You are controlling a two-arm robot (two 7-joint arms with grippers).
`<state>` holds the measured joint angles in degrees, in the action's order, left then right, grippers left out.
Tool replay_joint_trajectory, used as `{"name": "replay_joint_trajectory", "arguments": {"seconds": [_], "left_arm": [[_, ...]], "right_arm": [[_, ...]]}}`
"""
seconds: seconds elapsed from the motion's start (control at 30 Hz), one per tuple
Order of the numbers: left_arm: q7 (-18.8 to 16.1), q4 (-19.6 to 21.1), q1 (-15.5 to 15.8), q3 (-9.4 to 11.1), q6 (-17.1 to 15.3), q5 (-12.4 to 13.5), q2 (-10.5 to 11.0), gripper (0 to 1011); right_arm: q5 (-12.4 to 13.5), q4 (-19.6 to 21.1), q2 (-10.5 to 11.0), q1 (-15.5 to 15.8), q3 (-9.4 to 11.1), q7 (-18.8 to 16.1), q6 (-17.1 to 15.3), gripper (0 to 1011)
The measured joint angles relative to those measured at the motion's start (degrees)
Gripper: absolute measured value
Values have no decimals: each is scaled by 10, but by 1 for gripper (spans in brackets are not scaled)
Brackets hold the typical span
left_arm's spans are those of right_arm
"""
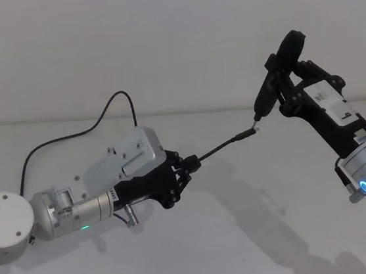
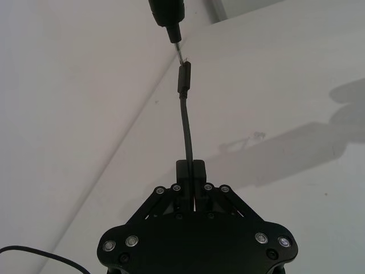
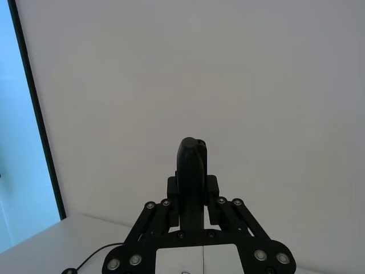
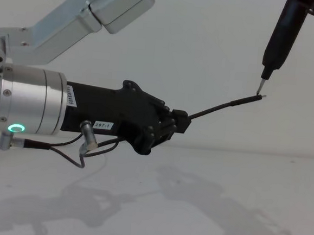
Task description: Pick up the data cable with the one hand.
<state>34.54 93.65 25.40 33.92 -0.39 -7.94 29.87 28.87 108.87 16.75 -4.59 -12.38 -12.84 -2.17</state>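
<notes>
My left gripper [image 1: 189, 164] is shut on the data cable [image 1: 224, 145], a thin black cord held above the white table. From the left gripper [image 2: 191, 168] the data cable [image 2: 185, 120] sticks out forward to its thicker plug [image 2: 183, 80]. The rest of the cord loops back behind the left arm toward the wall. My right gripper [image 1: 284, 94] is raised at the right, shut on a slim black pen-like tool [image 1: 264, 98]. The tool's metal tip [image 4: 263, 85] sits just at the plug's end. In the right wrist view the tool [image 3: 191, 162] stands between the right gripper [image 3: 193, 185] fingers.
A short grey wire with a metal connector [image 4: 84, 139] hangs under the left wrist. The white table [image 1: 247, 235] lies below both arms, with a white wall close behind. The table's far edge [image 1: 193, 109] runs behind the grippers.
</notes>
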Motion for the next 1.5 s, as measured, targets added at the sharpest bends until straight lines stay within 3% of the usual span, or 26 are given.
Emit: {"name": "replay_joint_trajectory", "arguments": {"seconds": [0.87, 1.5], "left_arm": [[0, 0, 0, 0, 0, 0, 0, 48], [0, 0, 0, 0, 0, 0, 0, 48]], "right_arm": [[-18, -2, 1, 2, 5, 10, 2, 268], [-10, -7, 1, -2, 2, 2, 2, 268]]}}
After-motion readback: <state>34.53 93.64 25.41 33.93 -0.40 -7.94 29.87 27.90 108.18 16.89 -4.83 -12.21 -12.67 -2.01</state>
